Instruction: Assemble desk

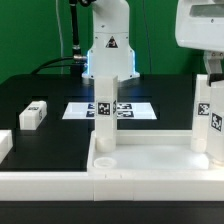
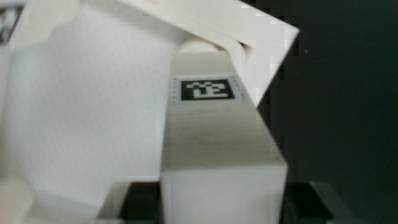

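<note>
The white desk top [image 1: 150,172], a tray with a raised rim, lies at the front of the black table. One tagged white leg [image 1: 103,112] stands upright at its corner on the exterior view's left. My gripper [image 1: 211,82] comes down from the upper right and is shut on a second upright leg [image 1: 210,120] at the tray's corner on the exterior view's right. In the wrist view this leg [image 2: 214,130] fills the space between the dark fingers [image 2: 139,207], its tag facing the camera. Whether the leg's foot sits in a socket is hidden.
A loose tagged leg [image 1: 33,114] lies on the table toward the exterior view's left, and another white part [image 1: 4,146] shows at that edge. The marker board [image 1: 135,108] lies behind the tray, in front of the robot base [image 1: 108,55].
</note>
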You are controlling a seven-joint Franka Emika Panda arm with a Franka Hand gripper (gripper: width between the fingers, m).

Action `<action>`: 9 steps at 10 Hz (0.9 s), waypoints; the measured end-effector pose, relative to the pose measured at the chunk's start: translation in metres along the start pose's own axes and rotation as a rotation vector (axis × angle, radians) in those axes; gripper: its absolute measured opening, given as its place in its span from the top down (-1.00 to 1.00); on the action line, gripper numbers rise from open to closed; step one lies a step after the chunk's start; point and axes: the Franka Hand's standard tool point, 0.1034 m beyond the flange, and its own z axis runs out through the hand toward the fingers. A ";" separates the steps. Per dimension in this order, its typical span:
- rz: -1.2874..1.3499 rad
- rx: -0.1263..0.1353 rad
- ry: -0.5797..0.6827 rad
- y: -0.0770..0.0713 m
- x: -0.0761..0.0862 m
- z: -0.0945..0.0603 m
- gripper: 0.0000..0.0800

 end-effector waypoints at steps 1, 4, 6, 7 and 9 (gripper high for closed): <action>0.159 0.032 -0.008 0.001 -0.004 0.000 0.27; 0.383 0.060 -0.011 -0.001 -0.017 0.000 0.26; 0.400 0.058 -0.011 0.000 -0.017 0.001 0.21; 0.387 0.058 -0.010 0.000 -0.017 0.002 -0.27; 0.173 0.053 0.002 0.001 -0.015 0.005 -0.59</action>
